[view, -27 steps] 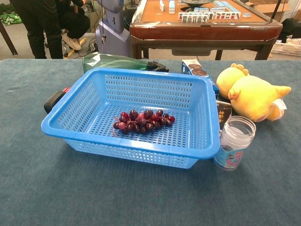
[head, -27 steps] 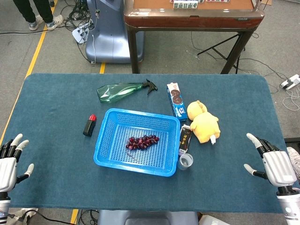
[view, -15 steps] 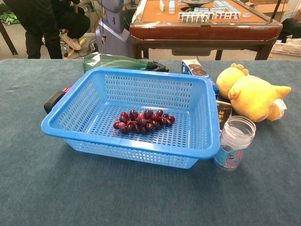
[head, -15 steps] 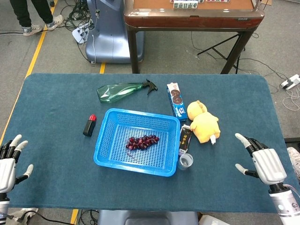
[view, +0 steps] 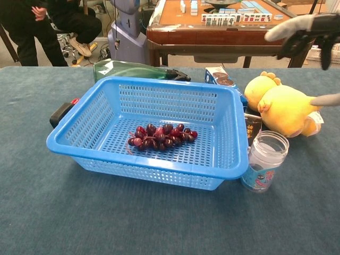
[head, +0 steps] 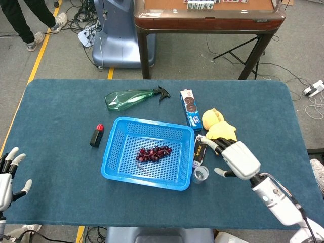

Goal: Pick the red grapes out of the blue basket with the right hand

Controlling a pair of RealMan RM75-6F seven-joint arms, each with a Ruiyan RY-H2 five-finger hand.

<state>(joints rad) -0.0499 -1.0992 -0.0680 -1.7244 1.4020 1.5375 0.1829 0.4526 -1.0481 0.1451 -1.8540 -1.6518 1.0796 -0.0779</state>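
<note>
The left hand (head: 6, 174) is seen at the near left corner of the worktop (head: 61, 192), its fingers spread apart and nothing held in it. The right hand (head: 235, 158) is held above the near right part of the worktop, released, with fingers extended and apart and nothing grasped; its fingertips (head: 202, 140) are directed toward the blue basket (head: 114, 169). In the chest view only the fingers of the right hand (view: 311, 29) are shown, at the upper right edge.

Just to the left of the right hand a clear jar (head: 200, 174) is stood upright, beside the basket's near right corner. A dark packet (head: 199, 152) is lain between the basket and the hand. Directly beyond the hand, partly covered by it, a yellow plush toy (head: 215, 124) is found. The red grapes (head: 154, 153) are lying well to the left of the right hand, on the floor of the basket near its middle, untouched. Farther off, a cookie box (head: 190, 107) and a green spray bottle (head: 131, 97) are laid on the worktop.
</note>
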